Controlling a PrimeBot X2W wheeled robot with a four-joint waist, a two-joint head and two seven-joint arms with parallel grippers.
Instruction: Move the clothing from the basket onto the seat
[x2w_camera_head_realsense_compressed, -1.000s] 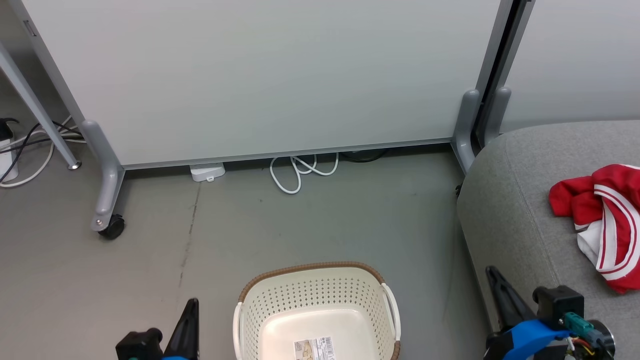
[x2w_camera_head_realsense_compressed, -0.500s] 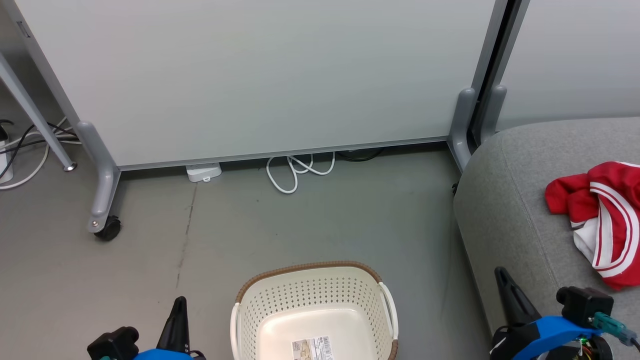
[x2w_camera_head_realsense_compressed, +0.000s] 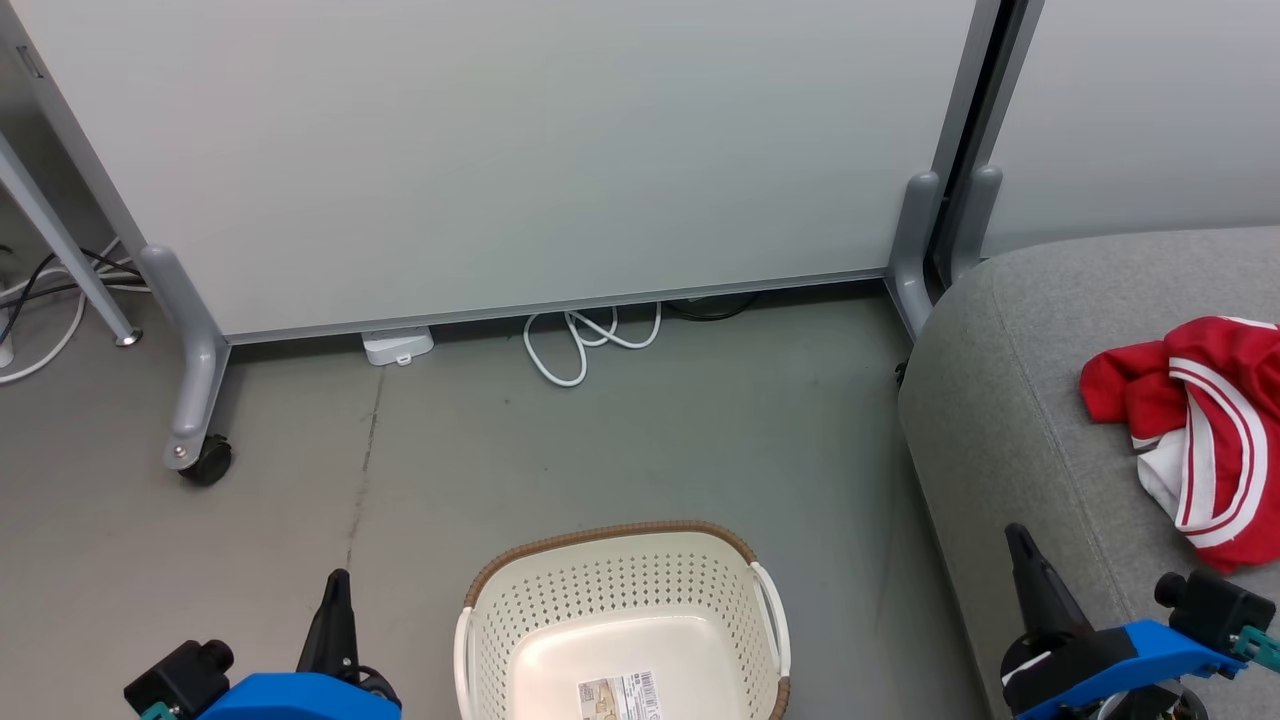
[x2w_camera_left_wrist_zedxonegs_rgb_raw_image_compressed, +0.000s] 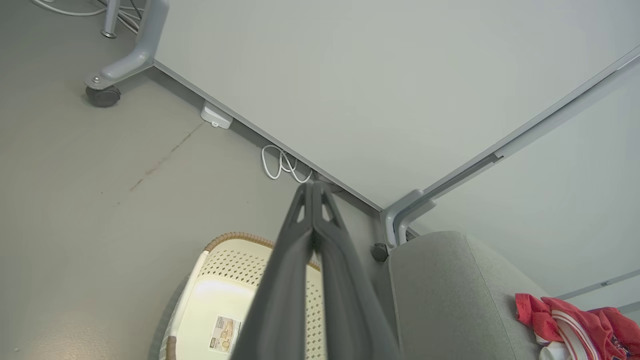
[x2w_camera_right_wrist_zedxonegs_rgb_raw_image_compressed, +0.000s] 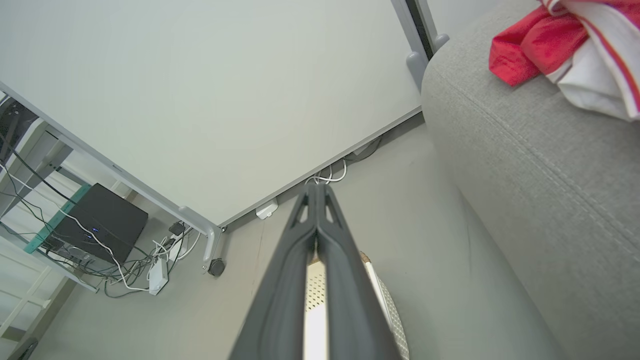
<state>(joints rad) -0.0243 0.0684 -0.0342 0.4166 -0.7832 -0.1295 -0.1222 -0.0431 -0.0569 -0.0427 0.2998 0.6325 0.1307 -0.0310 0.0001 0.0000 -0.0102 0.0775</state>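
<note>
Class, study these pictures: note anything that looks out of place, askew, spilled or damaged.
Nothing is spilled or broken. The red clothing lies crumpled on the grey sofa. A white cable lies in loose loops on the floor below the partition. The basket stands upright.

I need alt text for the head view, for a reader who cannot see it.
Red clothing with white stripes lies on the grey seat at right; the cream basket on the floor shows just a paper label inside. The left gripper and right gripper point up on either side of the basket.
</note>
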